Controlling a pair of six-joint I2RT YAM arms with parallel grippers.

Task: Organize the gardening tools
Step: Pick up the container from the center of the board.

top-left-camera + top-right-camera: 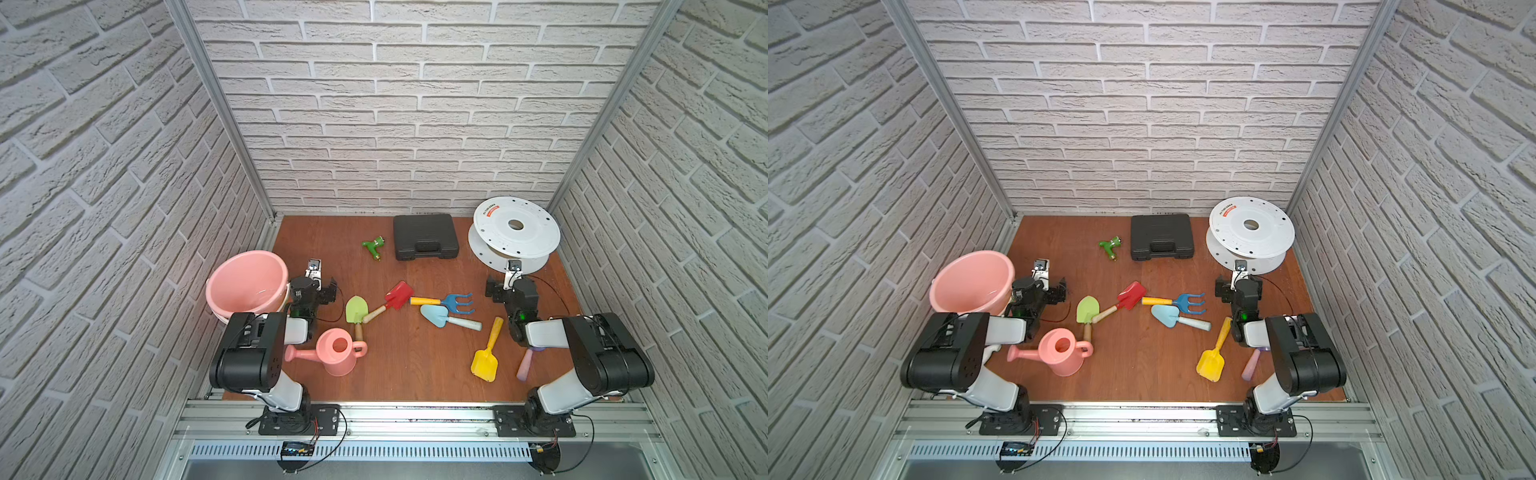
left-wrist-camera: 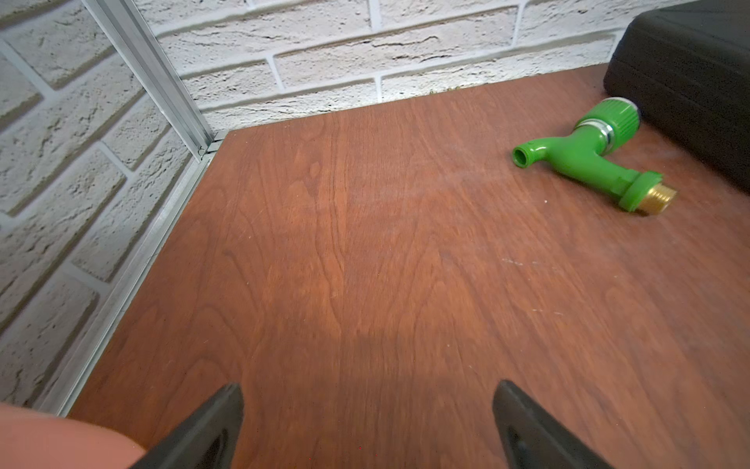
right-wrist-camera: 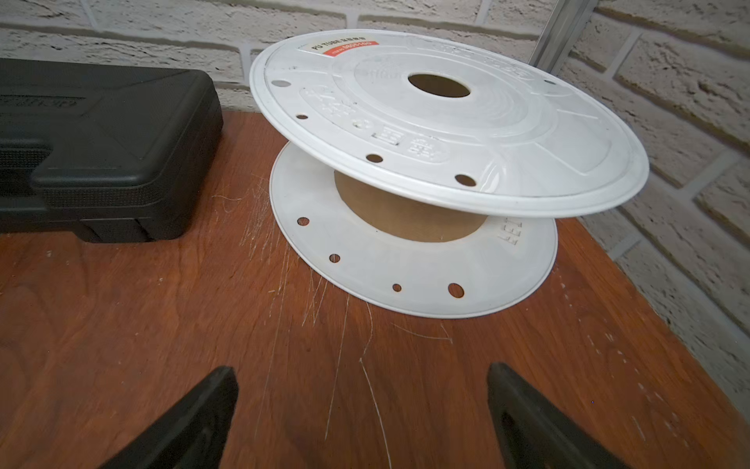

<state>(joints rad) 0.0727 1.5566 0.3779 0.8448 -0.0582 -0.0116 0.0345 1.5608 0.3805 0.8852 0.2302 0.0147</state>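
all lying loose mid table: green spade blade pointing at back wall, red spade running diagonal, blue rake tines pointing right, pale blue trowel blade left, yellow spade blade toward the arms, watering can spout left. left end effector and right end effector hanging spread, empty. red-brown wood, white brick walls enclosing.

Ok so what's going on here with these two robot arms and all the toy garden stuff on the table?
Nothing is being handled yet. The left gripper, beside the pink bucket, and the right gripper, facing the white reel, are both open and empty. The toy tools lie scattered on the table: green spade, red spade, blue rake, pale blue trowel, yellow spade, watering can, and a purple tool partly hidden under the right arm.
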